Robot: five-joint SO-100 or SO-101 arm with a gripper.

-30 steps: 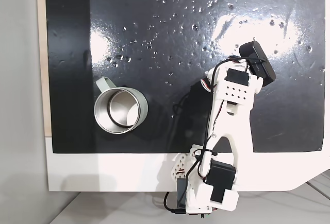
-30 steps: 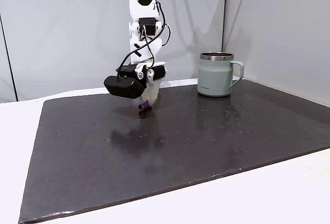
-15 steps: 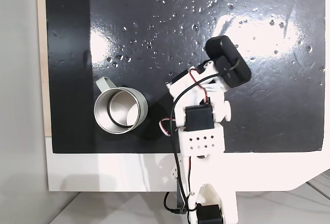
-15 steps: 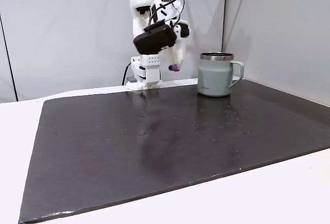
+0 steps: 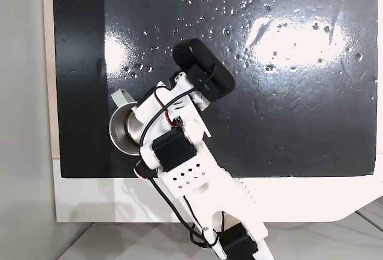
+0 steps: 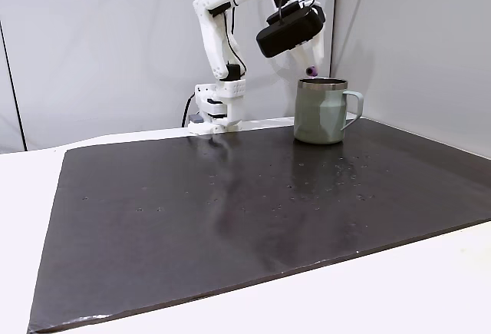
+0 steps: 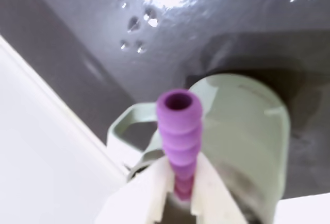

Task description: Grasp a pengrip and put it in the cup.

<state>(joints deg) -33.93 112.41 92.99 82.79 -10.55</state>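
Wrist view: the white fingers [image 7: 154, 195] clamp the purple pengrip [image 7: 179, 131] by its base, its free end poking out over the cup [image 7: 247, 147]. Fixed view from the side: the pengrip [image 6: 311, 70] hangs just above the cup's [image 6: 318, 119] rim, apparently almost positioned for dropping.

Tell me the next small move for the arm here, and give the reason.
Probably move further left over the mug's mouth, then open the gripper. It is shut on the purple pen grip, which in the side fixed view hangs just above the mug's steel rim, apart from it, and a release over the mouth should likely drop it inside.
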